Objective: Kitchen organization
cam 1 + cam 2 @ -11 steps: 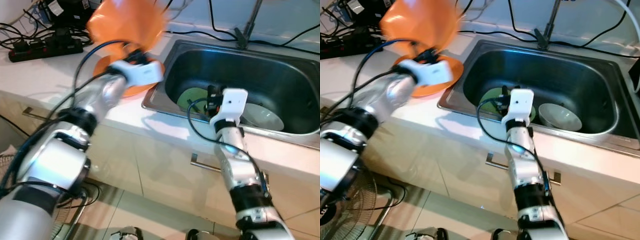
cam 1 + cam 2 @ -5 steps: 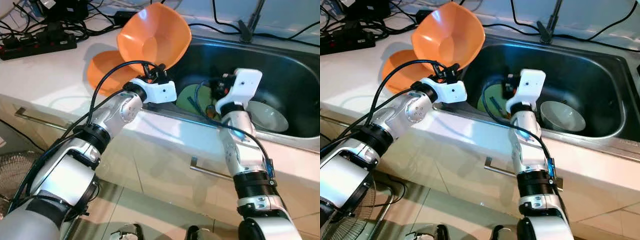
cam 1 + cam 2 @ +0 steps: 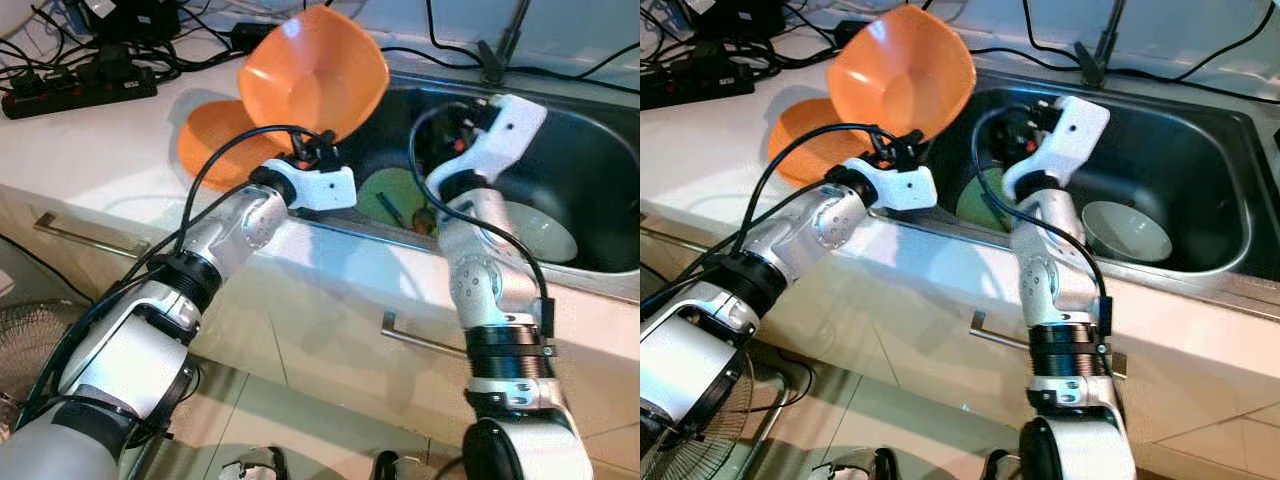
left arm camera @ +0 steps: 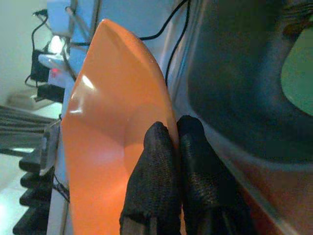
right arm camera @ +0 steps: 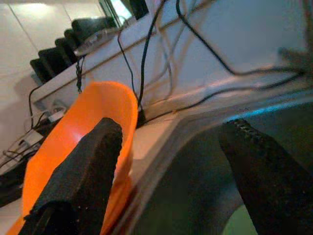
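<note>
In the left eye view, the left gripper point(image 3: 318, 150) pinches the rim of an orange bowl point(image 3: 312, 75), held tilted above the counter point(image 3: 110, 140) beside the sink point(image 3: 590, 170). An orange plate point(image 3: 215, 145) sits on the counter below. The sink holds a green plate point(image 3: 392, 195) and a white bowl point(image 3: 535, 232).

The left wrist view shows both fingers point(image 4: 159, 196) clamped on the rim.

The right wrist view shows the right gripper point(image 5: 171, 171) spread wide over the sink. No writing is readable.

Glossy orange plastic bowl point(image 3: 312, 72) tilted on edge, raised over the sink's left rim, its rim pinched by the left gripper point(image 4: 177, 147); orange plastic plate point(image 3: 215, 140) on the white counter; flat green plate point(image 3: 395, 196) and white ceramic bowl point(image 3: 535, 232) in the steel sink point(image 3: 590, 170)
</note>
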Tool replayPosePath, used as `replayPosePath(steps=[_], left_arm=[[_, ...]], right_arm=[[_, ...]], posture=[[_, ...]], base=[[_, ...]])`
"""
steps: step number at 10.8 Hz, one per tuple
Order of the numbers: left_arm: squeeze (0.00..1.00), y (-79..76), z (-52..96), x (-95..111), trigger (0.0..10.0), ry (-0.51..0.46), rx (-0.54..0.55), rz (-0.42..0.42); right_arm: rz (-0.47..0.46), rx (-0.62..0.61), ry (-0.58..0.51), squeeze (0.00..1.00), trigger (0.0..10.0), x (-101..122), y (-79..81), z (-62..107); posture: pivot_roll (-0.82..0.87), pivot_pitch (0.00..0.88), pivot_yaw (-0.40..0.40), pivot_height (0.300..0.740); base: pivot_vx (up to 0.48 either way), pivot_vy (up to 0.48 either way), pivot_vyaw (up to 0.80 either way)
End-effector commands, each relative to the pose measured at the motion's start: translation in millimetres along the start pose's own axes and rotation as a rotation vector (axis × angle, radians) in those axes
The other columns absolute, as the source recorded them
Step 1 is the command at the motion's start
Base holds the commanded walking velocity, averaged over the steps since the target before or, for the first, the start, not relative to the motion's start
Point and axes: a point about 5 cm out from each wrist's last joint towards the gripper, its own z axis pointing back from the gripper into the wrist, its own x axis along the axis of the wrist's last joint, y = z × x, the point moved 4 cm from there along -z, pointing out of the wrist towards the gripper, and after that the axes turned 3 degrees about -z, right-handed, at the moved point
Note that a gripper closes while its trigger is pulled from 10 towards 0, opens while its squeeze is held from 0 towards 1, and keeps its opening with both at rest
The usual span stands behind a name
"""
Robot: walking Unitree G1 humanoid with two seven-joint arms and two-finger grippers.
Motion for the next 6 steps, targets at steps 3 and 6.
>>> replayPosePath(steps=[3, 6], left_arm=[[0.00, -0.2, -3.4, 29.5, 10.0, -0.118, -0.005, -0.057], [0.00, -0.7, -2.1, 48.0, 10.0, -0.188, -0.001, -0.068]], right_arm=[[-0.063, 0.052, 0.022, 0.00, 10.0, 7.2, 13.0, -2.6], [-0.078, 0.046, 0.038, 0.00, 10.0, 5.0, 12.9, -0.8]], posture=[[0.05, 0.107, 0.031, 0.740], [0.05, 0.093, 0.038, 0.740]], base=[[0.000, 0.000, 0.00], [0.000, 0.000, 0.00]])
